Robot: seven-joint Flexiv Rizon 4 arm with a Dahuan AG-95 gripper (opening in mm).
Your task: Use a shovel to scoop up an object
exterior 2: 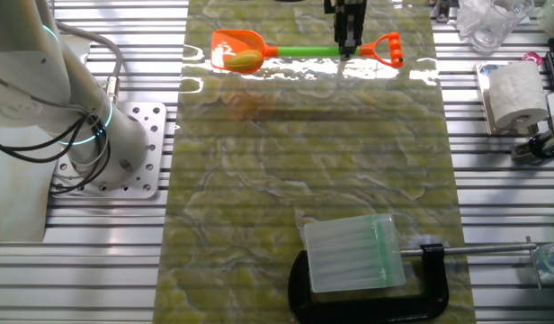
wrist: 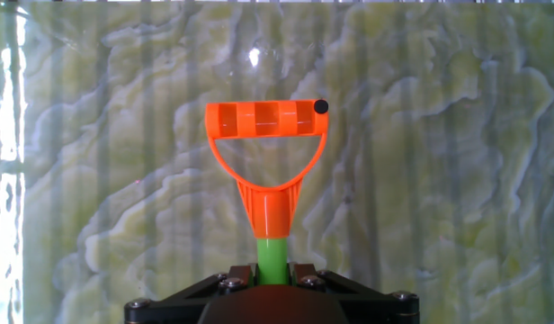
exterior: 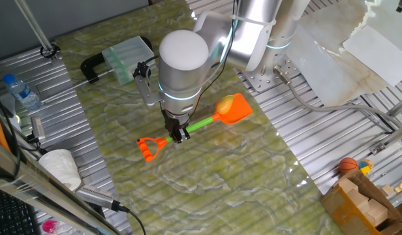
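Observation:
The shovel (exterior: 194, 124) has an orange blade (exterior: 235, 109), a green shaft and an orange D-shaped end (exterior: 149, 147). My gripper (exterior: 179, 134) is shut on the green shaft near the D end. The yellow-orange oval object (exterior: 224, 104) rests in the blade. In the other fixed view the shovel (exterior 2: 304, 50) is held level above the far edge of the mat, with the object (exterior 2: 244, 60) in its blade and the gripper (exterior 2: 350, 45) on the shaft. The hand view shows the D end (wrist: 266, 144) ahead and the green shaft between my fingers (wrist: 232, 274).
A black clamp (exterior 2: 371, 286) holding a clear plastic box (exterior 2: 352, 253) sits at one end of the green marbled mat (exterior 2: 304, 171). A water bottle (exterior: 21, 91), paper roll (exterior 2: 513, 93) and wooden blocks with a small orange ball (exterior: 348, 165) lie off the mat.

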